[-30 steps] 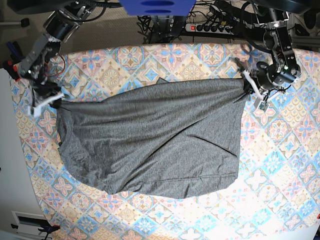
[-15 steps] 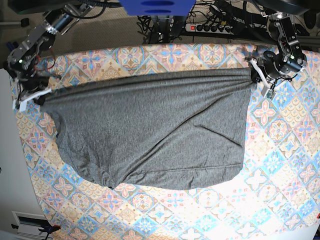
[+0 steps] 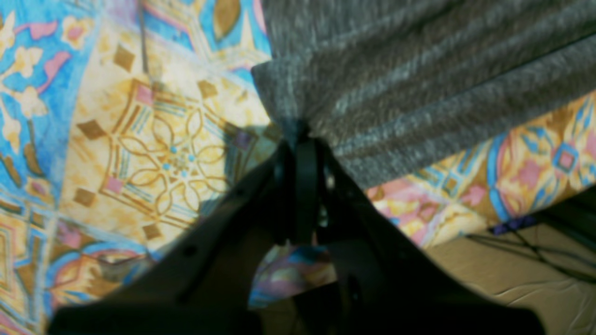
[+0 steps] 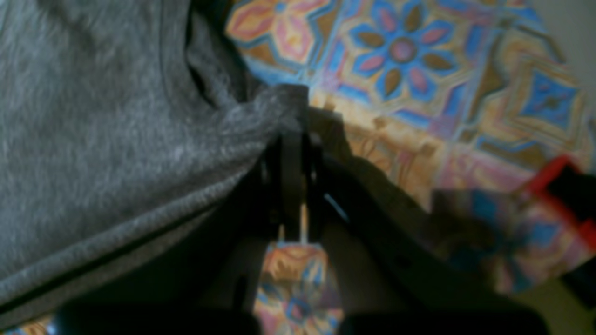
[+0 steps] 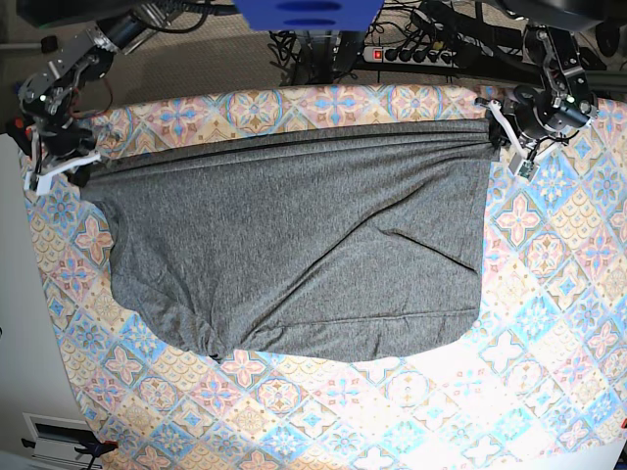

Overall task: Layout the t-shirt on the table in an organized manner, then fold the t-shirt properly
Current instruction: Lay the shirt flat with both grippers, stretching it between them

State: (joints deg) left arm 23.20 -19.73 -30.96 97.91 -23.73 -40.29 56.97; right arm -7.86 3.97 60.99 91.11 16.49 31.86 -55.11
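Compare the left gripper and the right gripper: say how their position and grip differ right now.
The left gripper pinches the t-shirt at its top corner on the base view's right; the right gripper pinches the opposite top corner.
The left gripper sits slightly nearer the table's far edge than the right gripper.
Both are shut on bunched grey fabric, pulling the top edge taut between them.

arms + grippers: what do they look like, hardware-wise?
Both arms are black, with exposed cabling along the links. The left gripper and right gripper each carry black fingers and white parts near the tips. Red wiring shows on the right arm.
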